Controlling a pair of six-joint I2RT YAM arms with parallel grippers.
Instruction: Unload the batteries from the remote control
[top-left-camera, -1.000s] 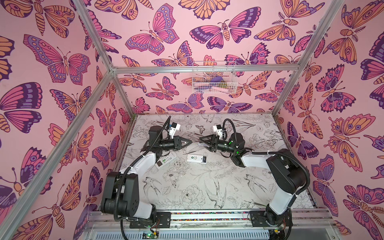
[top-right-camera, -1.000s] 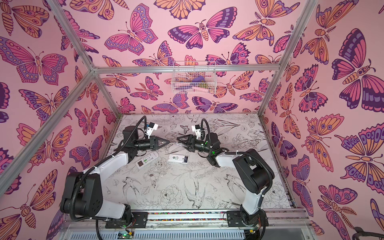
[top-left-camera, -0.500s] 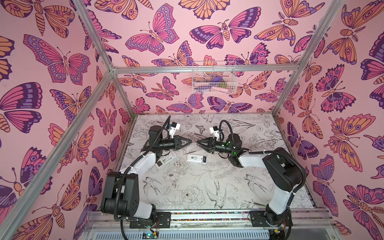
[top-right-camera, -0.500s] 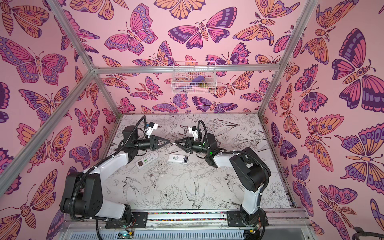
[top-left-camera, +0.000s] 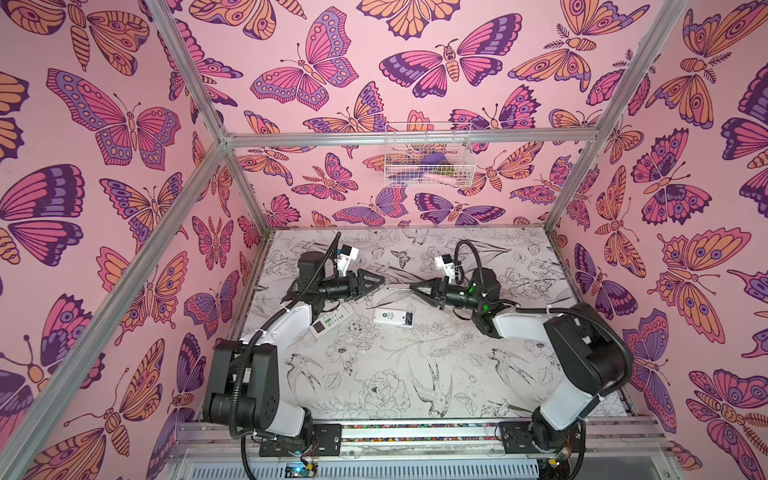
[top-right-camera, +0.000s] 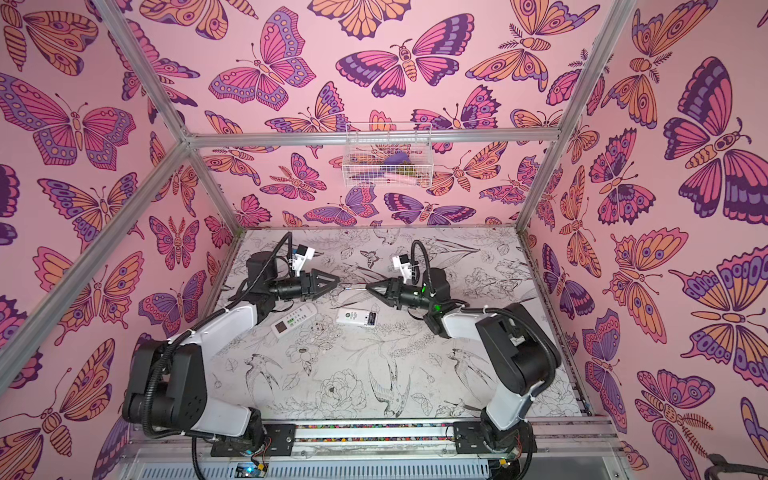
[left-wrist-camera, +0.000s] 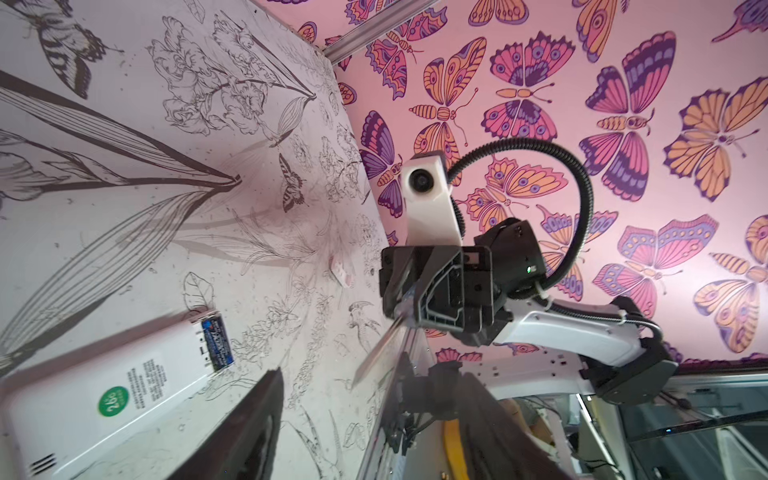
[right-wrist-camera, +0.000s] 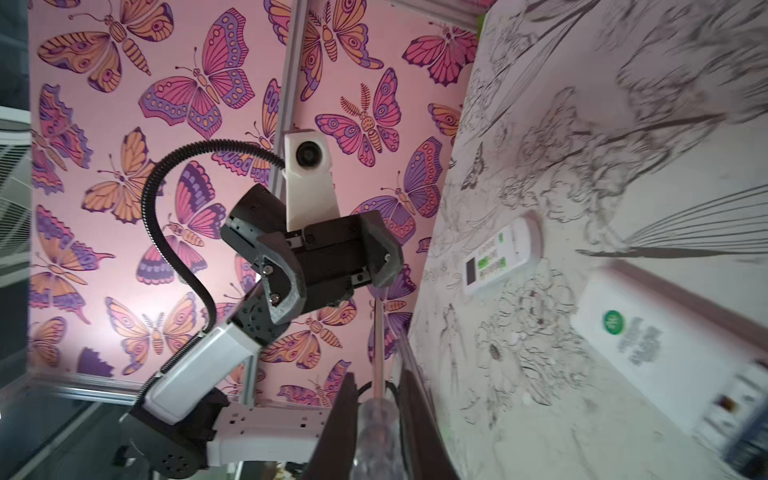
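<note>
Both my hands aloft: left hand (top-left-camera: 382, 283) released, right hand (top-left-camera: 412, 287) grasping tool (top-left-camera: 399, 287); batteries (left-wrist-camera: 214, 343) at remote (top-left-camera: 388, 316) end nearer right.

Face-up remote (top-left-camera: 330, 323) lies left of face-down remote (top-left-camera: 393, 317).

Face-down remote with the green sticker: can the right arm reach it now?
Probably yes. The face-down remote lies in the open close to the right gripper, nothing between them. But that gripper is shut on the thin tool, so it could prod, not grasp.
</note>
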